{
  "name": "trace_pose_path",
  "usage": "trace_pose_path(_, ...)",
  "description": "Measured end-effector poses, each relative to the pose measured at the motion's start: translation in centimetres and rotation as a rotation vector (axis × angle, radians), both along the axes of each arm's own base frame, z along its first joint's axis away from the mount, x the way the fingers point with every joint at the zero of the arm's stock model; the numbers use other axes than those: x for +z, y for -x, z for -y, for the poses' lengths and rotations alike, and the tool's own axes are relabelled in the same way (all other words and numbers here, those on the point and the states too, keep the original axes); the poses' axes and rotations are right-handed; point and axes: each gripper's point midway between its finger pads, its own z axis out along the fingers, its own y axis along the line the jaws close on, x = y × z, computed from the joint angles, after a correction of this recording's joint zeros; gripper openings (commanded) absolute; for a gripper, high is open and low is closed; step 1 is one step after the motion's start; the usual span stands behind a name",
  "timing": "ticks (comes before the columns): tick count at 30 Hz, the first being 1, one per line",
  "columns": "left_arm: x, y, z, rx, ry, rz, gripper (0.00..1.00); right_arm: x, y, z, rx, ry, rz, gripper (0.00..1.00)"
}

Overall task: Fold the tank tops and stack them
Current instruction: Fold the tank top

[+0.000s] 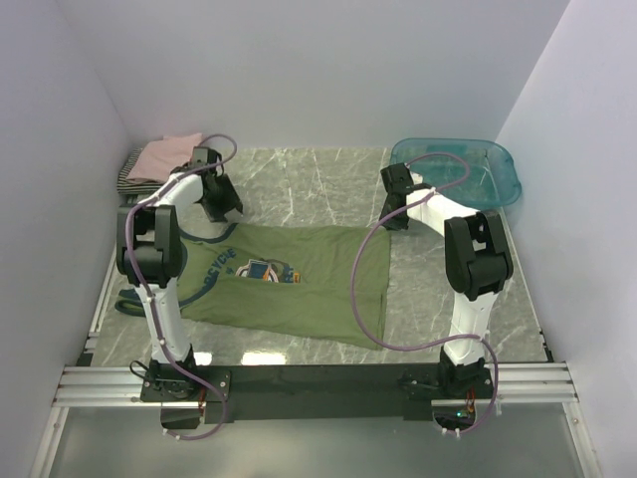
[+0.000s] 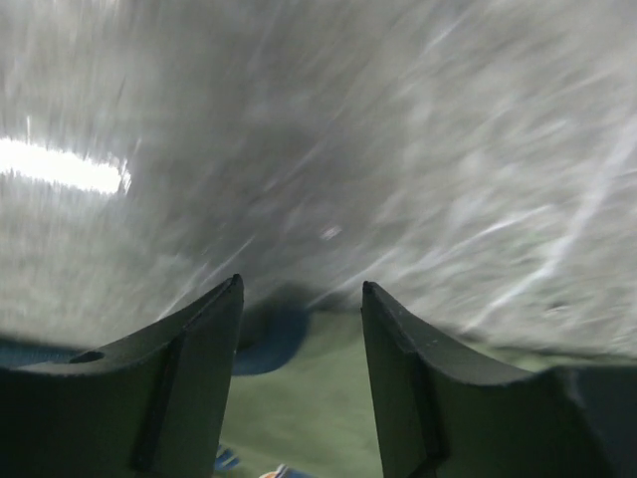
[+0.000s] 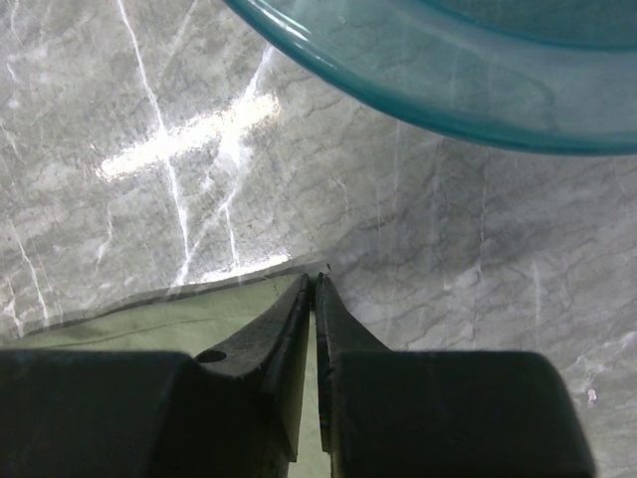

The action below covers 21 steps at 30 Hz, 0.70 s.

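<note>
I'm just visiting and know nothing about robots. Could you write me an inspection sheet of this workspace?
Surface: grey marbled table, some glare patches.
Job's things: olive-green tank top partly folded; folded pile, pink over striped, in the far left corner.
Clutter: see-through teal tub, far right.
Grippers: left gripper open, nothing between; right gripper jaws a slit apart at the tank top's edge, grip unclear.
Cables: purple cable droops across the tank top.
Surroundings: plain white walls; nothing else seen.
</note>
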Motion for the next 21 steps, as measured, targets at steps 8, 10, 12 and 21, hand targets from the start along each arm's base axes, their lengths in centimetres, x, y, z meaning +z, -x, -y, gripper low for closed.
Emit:
trace_pose_path(8,-2.6,2.9,0.3,-0.002,0.021,-0.091,0.59,0.0,0.0,-0.1,0.002,-0.004,0.000,0.13)
trace_pose_path(10,-2.6,2.9,0.6,-0.010,0.039,-0.087,0.58,0.0,0.0,-0.1,0.002,-0.004,0.000,0.13)
trace_pose_path(12,-2.6,2.9,1.0,-0.016,0.059,-0.084,0.57,0.0,0.0,-0.1,0.002,-0.004,0.000,0.13)
trace_pose_path(21,-2.3,3.1,2.6,-0.040,0.151,-0.085,0.29,0.0,0.0,-0.1,0.001,-0.003,0.000,0.12)
